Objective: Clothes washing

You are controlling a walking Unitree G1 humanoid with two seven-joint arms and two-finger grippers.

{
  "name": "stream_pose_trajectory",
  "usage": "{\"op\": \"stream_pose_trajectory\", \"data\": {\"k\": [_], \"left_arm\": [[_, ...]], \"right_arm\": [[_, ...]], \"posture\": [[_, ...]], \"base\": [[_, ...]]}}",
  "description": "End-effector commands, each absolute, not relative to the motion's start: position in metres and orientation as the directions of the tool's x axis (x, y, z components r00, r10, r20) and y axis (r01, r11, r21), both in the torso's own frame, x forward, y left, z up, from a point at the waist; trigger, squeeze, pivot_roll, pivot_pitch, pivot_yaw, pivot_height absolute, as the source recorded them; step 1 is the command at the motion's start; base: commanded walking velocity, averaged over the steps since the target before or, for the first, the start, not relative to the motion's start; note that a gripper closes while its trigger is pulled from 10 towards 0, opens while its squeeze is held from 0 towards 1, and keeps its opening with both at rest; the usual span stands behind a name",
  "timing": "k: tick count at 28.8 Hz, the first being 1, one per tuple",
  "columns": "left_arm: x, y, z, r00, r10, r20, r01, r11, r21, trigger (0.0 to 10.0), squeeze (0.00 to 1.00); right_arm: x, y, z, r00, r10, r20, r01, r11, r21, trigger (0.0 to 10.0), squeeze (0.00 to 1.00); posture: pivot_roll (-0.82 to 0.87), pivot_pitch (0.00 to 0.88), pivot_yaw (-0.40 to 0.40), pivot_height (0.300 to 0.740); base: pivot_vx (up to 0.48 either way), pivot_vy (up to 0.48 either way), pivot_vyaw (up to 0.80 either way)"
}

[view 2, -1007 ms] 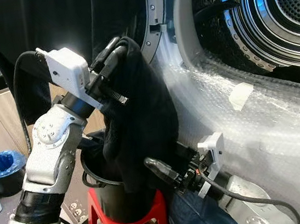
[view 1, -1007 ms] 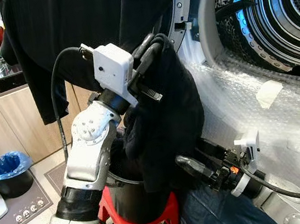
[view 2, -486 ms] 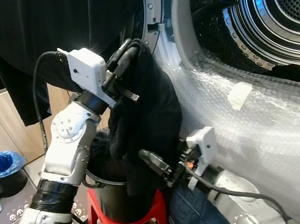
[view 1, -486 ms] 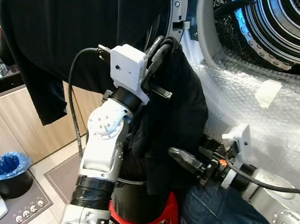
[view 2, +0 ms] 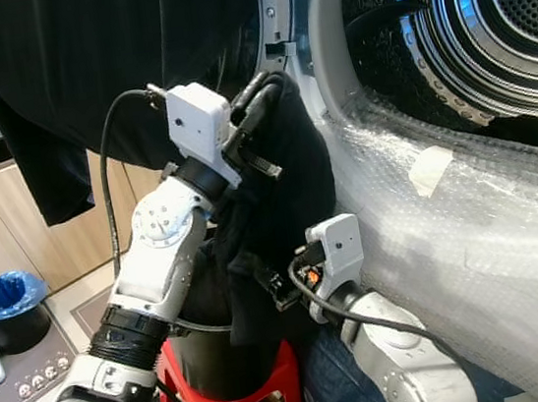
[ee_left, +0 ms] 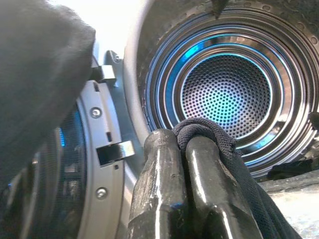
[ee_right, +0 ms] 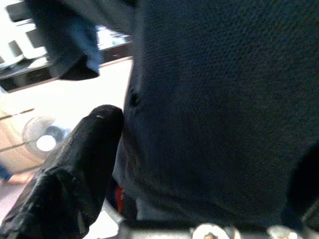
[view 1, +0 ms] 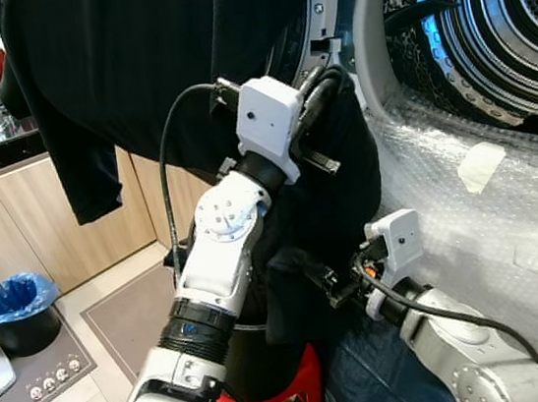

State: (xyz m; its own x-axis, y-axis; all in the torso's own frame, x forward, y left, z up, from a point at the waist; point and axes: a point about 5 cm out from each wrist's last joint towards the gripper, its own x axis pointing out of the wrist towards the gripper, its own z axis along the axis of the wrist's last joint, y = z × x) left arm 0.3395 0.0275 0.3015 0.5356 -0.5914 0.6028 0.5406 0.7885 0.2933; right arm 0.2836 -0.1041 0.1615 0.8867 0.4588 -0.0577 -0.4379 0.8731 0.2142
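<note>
The left hand was pinched tight on a fold of the black knitted garment, its two glossy black fingers pressed together with the cloth bunched over their tips. It held the garment raised beside the open washing-machine drum of perforated steel lit blue, so the bulk of the fabric hung down in front of the bubble-wrapped white front of the machine towards the black bucket standing on a red plastic stool.

The right hand sat lower, against the hanging part of the garment. One finger showed beside the dark weave, but whether that hand was spread or closed on the cloth could not be told.

The step in hand looked like carrying the garment from the bucket into the drum. To do it well, the left hand would need to keep its pinch firm and lift enough for the hanging tail to clear the drum's grey rubber lip, then reach well into the opening before letting go. The lower hand could usefully gather the loose bulk and feed it in. The risk was the tail catching on the door hinge or dragging back into the bucket.

A second dark garment hung above, close to the arm's path.
</note>
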Motion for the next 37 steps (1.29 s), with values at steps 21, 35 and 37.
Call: {"op": "stream_pose_trajectory", "data": {"k": [21,35,37], "left_arm": [[0.334,-0.010,0.314,0.482,-0.605,0.634,0.550,0.772,0.319,10.0,0.00],[0.331,-0.022,0.318,0.467,-0.605,0.645,0.543,0.772,0.330,10.0,0.00],[0.330,-0.024,0.319,0.461,-0.605,0.649,0.548,0.769,0.328,10.0,0.00]], "right_arm": [[0.298,-0.091,0.186,0.927,0.375,0.018,-0.358,0.867,0.346,0.0,0.00],[0.300,-0.090,0.186,0.939,0.343,0.017,-0.326,0.873,0.364,0.0,0.00],[0.301,-0.092,0.186,0.948,0.319,0.012,-0.300,0.879,0.370,0.0,0.00]], "posture": [[-0.03,0.000,-0.018,0.740],[-0.04,0.000,-0.009,0.740],[-0.04,0.000,-0.008,0.740]], "base": [[0.000,0.000,0.00],[0.000,0.000,0.00],[0.000,0.000,0.00]]}}
